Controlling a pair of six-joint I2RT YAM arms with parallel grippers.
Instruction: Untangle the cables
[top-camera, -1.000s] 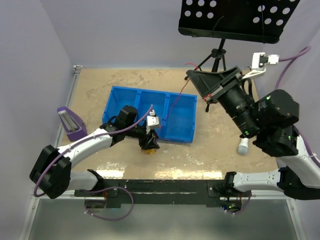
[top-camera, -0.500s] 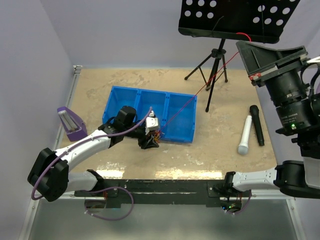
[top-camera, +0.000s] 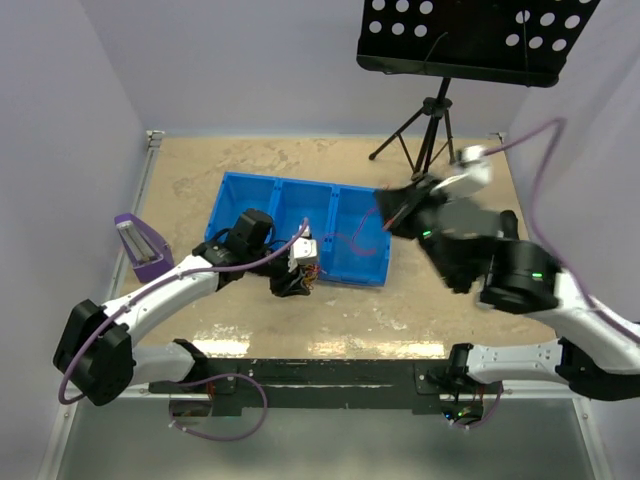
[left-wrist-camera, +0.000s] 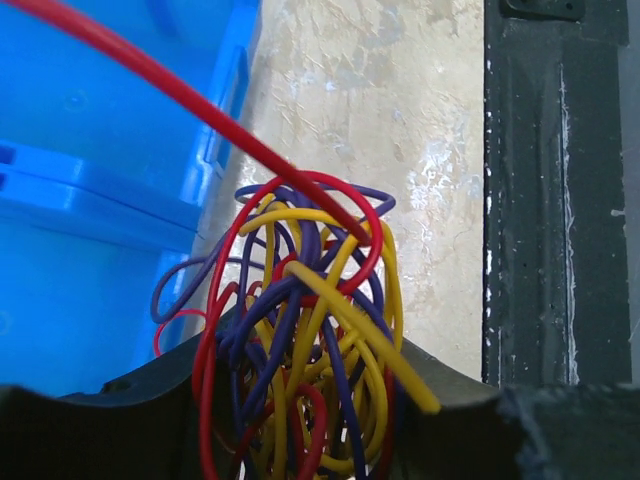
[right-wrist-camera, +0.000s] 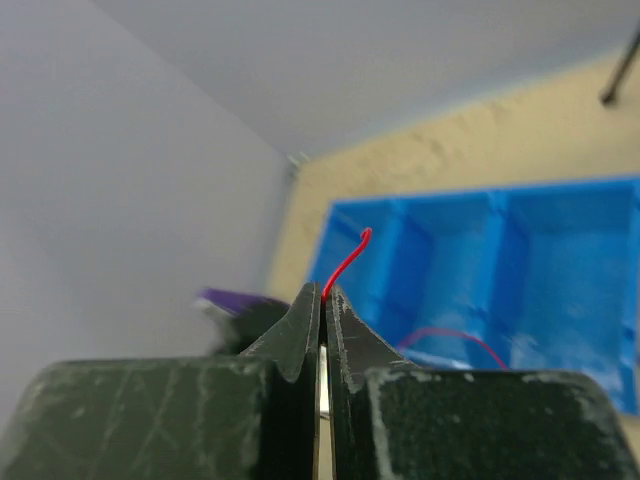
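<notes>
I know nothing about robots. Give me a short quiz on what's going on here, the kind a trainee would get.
1. True or false: the right gripper is pinching a yellow wire.
2. How many compartments does the blue bin have? A) two B) three C) five
3. Fill the gap: the tangle of wires sits between the fingers of the ___ gripper.

Key
1. False: its shut fingertips pinch the end of a red wire.
2. B
3. left: the wrist view of the left gripper shows the tangle between its fingers.
</notes>
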